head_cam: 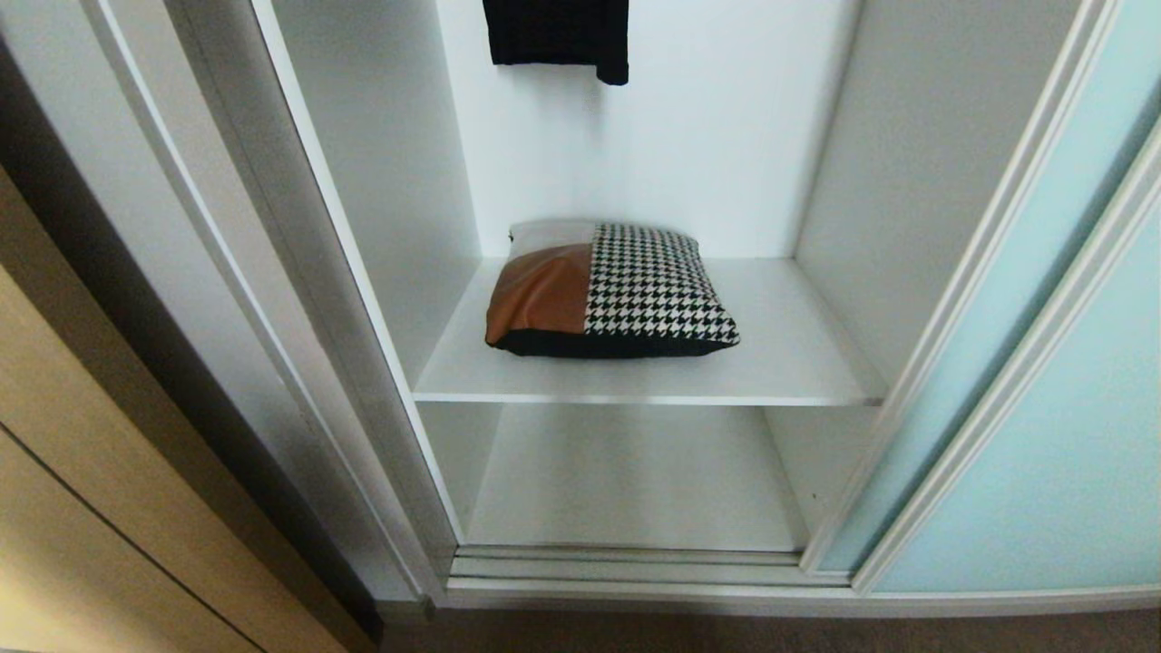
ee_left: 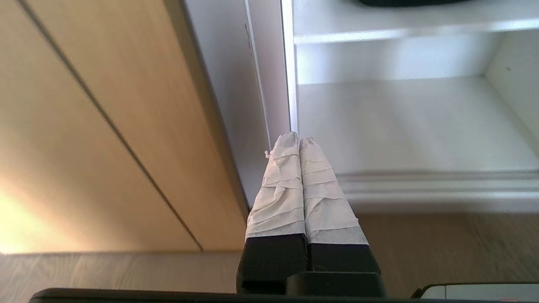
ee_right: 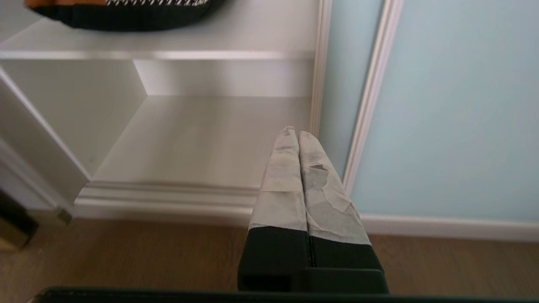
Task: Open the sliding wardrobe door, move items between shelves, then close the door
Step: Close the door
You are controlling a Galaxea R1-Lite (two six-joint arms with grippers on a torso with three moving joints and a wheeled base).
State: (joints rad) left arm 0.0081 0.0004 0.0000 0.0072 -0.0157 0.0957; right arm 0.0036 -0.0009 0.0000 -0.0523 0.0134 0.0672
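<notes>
Head view shows an open wardrobe, taken from left to right with the cushion (head_cam: 609,288) as the landmark. Far left of the cushion stands a light wooden door (head_cam: 82,490), then the wardrobe's white side frame (head_cam: 299,299). The cushion itself lies flat on the upper shelf (head_cam: 789,354), nearer the shelf's left end, its front edge set back from the shelf's lip. Its left part is tan-brown and leather-like with a pale grey patch behind it, its right part is black-and-white houndstooth, and a black back shows along its front edge. No writing or label can be read on it. Above the cushion hangs the bottom edge of a small black garment (head_cam: 558,36). Below the cushion, the lower shelf (head_cam: 626,481) holds nothing. Right of the cushion, the sliding wardrobe door (head_cam: 1043,435) of frosted pale aqua glass in a slim silver-white frame stands pushed aside, leaving the compartment uncovered.

Neither arm shows in the head view. In the left wrist view, the left end effector (ee_left: 299,141) has its taped fingers pressed together, empty, low before the lower shelf by the left frame. In the right wrist view, the right end effector (ee_right: 297,132) is likewise pressed together and empty, low and right of the cushion, just beside the glass door's frame.
</notes>
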